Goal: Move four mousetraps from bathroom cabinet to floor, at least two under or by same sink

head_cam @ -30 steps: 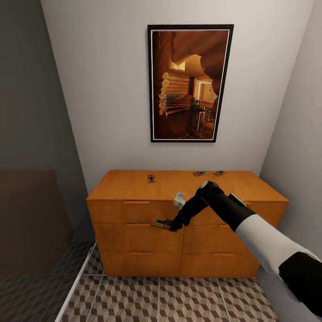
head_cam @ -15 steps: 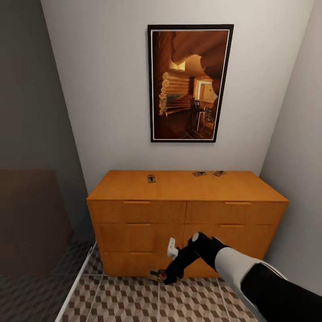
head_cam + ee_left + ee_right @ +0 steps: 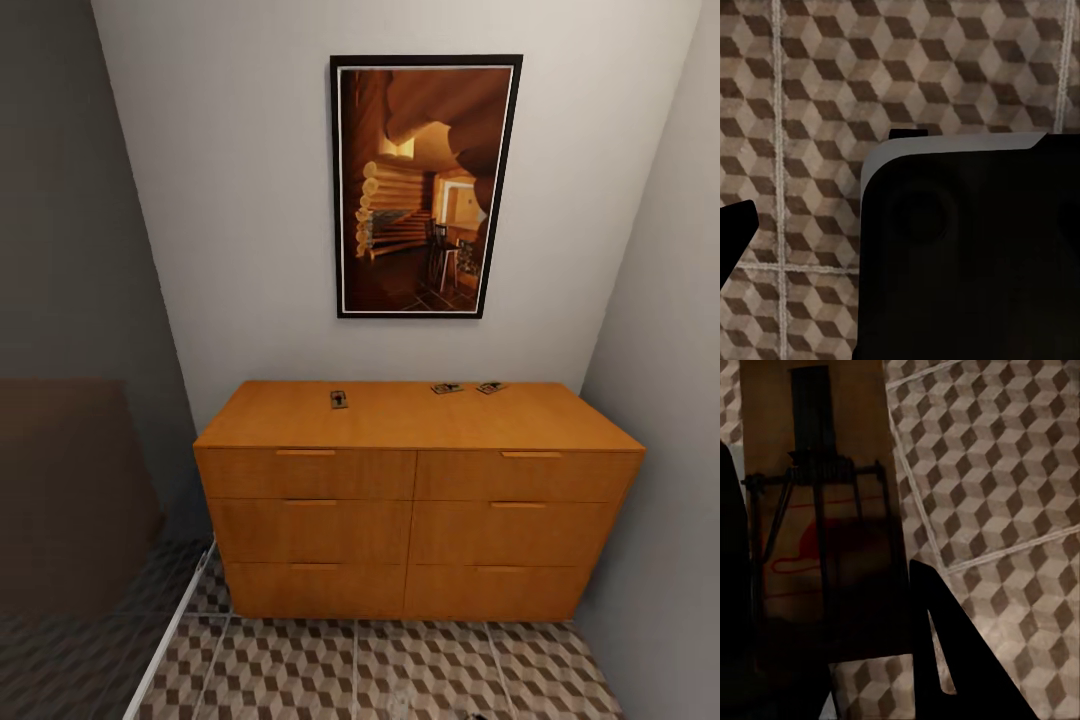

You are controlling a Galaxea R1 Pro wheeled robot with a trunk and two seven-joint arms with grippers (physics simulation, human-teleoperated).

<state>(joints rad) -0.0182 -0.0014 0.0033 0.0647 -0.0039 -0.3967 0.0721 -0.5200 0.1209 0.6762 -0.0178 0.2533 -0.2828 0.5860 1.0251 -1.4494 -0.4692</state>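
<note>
Between my right gripper's (image 3: 832, 607) fingers sits a mousetrap (image 3: 821, 510), clamped, above the floor (image 3: 1005, 495); left gripper's state I cannot tell.

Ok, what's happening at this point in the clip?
The robot is moving mousetraps off the cabinet. Three mousetraps lie on its top. The right gripper holds a fourth mousetrap between its fingers, high above the cube-patterned bathroom floor, drawing it back toward the body. The left wrist view looks down at the tiles past a dark robot part.
</note>
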